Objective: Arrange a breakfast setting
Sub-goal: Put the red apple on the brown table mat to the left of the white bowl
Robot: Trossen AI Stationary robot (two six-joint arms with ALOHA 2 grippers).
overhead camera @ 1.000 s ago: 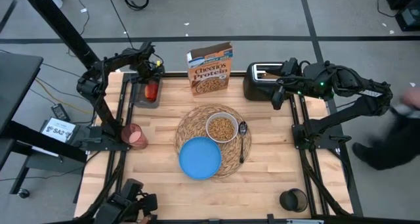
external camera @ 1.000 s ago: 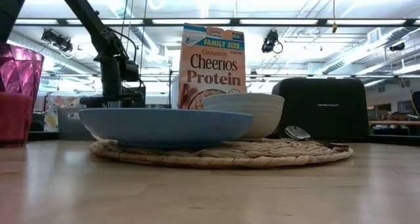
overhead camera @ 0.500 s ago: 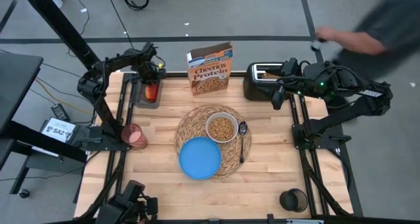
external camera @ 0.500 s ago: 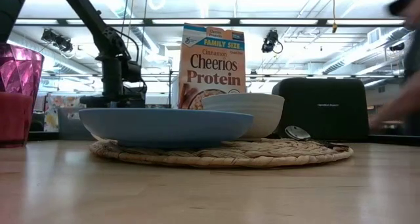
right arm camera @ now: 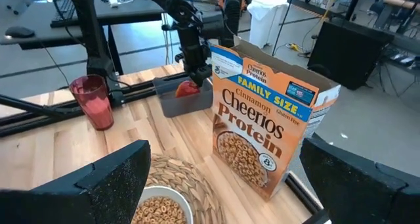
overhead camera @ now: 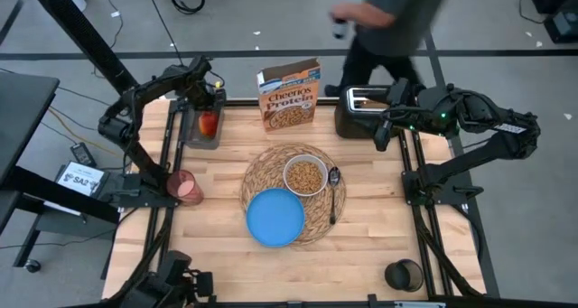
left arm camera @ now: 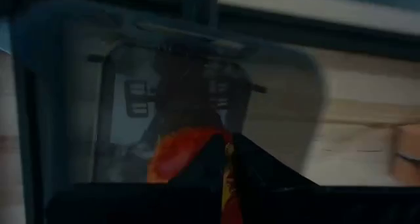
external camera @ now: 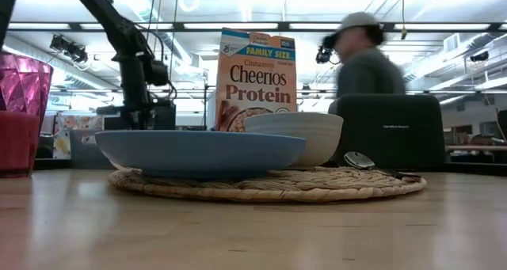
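Note:
A red apple (overhead camera: 209, 123) lies in a grey tray (overhead camera: 200, 138) at the table's far left. My left gripper (overhead camera: 209, 109) stands over it, pointing down, its fingers shut on the apple's top (left arm camera: 190, 152). In the middle, a round straw placemat (overhead camera: 262, 168) carries a blue plate (overhead camera: 275, 217), a white bowl (overhead camera: 305, 175) holding cereal, and a dark spoon (overhead camera: 333, 191). A pink cup (overhead camera: 186, 187) stands near the left edge. My right gripper (right arm camera: 239, 184) hangs open beside the toaster, at the far right. My left gripper comes at the apple from above, its fingers pointing down. The two fingertips (left arm camera: 216, 152) meet on the apple's top (right arm camera: 186, 84) and hide the spot they have closed on. The apple sits in the grey tray; whether it is off the tray's floor I cannot tell.
An orange Cheerios box (overhead camera: 289, 93) stands upright at the far edge, with a black toaster (overhead camera: 357, 114) to its right. A dark round cup (overhead camera: 403, 275) sits at the near right corner. A person (overhead camera: 388, 19) walks past behind the far edge.
My left arm's elbow has swung a little toward the table's left edge, while its gripper stays over the apple in the tray. A person has walked along behind the table's far edge, from the right toward the middle.

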